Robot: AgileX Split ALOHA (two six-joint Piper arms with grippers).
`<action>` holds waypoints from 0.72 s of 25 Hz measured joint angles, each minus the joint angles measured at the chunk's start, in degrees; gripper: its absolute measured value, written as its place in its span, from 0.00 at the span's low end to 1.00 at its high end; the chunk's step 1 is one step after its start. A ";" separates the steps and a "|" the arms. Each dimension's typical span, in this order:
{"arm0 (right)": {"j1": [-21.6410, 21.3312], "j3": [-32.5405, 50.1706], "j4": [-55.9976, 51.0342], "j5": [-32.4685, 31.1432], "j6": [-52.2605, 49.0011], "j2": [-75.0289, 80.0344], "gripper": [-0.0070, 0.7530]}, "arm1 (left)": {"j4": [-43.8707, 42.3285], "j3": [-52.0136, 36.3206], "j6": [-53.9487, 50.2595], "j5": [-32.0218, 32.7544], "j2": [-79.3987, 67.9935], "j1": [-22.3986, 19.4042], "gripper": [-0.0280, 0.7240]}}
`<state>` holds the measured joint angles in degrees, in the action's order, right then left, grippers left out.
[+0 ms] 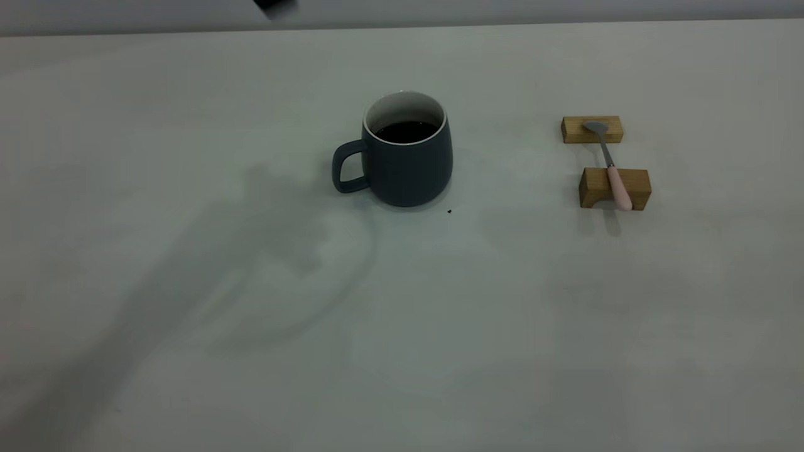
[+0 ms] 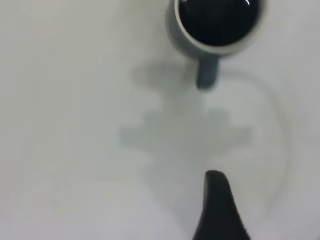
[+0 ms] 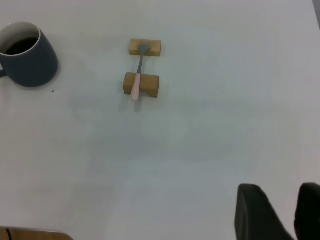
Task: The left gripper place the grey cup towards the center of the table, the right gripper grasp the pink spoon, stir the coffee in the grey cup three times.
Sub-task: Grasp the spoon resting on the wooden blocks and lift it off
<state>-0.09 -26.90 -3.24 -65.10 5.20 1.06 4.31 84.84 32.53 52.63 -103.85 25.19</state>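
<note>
You have the left gripper [image 2: 220,210] raised above the table [image 1: 188,376], on the handle side of the grey cup [image 1: 402,157]. Only one dark finger of it shows in its own wrist view, but the claw is wide apart. In the exterior view only a dark scrap at the top edge, toward eleven o'clock from the cup, and a broad shadow at the cup's seven o'clock hint at the arm.

The cup stands upright near the middle of the table, a little toward the far side. Its loop handle points to nine o'clock. Nothing is touching it. The coffee [image 1: 407,131] lies flat and dark inside, below the white rim. A tiny dark speck [image 1: 449,211] sits on the table just off the cup's base at five o'clock.

Out at three o'clock from the cup, well apart from it, you will find two wooden blocks [image 1: 614,188], one behind the other. The pink spoon [image 1: 609,166] bridges them: its grey bowl rests on the far block, and its pink handle lies across the near block and overhangs it toward six o'clock.

Your right gripper [image 3: 280,215] hangs high, well clear of the spoon. Two black fingers show in its wrist view with a gap between them, so the claw is apart and empty.
</note>
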 joint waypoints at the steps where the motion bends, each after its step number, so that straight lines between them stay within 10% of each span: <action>1: 0.00 0.00 0.00 0.00 0.00 0.00 0.32 | -0.42 0.00 -3.68 3.67 3.81 0.00 0.79; 5: 0.00 0.00 0.00 0.00 0.00 0.00 0.32 | -1.04 0.00 -13.69 14.27 16.78 0.00 0.79; 18: 0.00 0.00 0.00 0.00 0.00 0.00 0.32 | -2.92 -24.49 -28.01 14.27 52.19 0.00 0.79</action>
<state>-0.09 -26.90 -3.24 -65.10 5.20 1.06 1.40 60.34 4.52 66.90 -51.66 25.19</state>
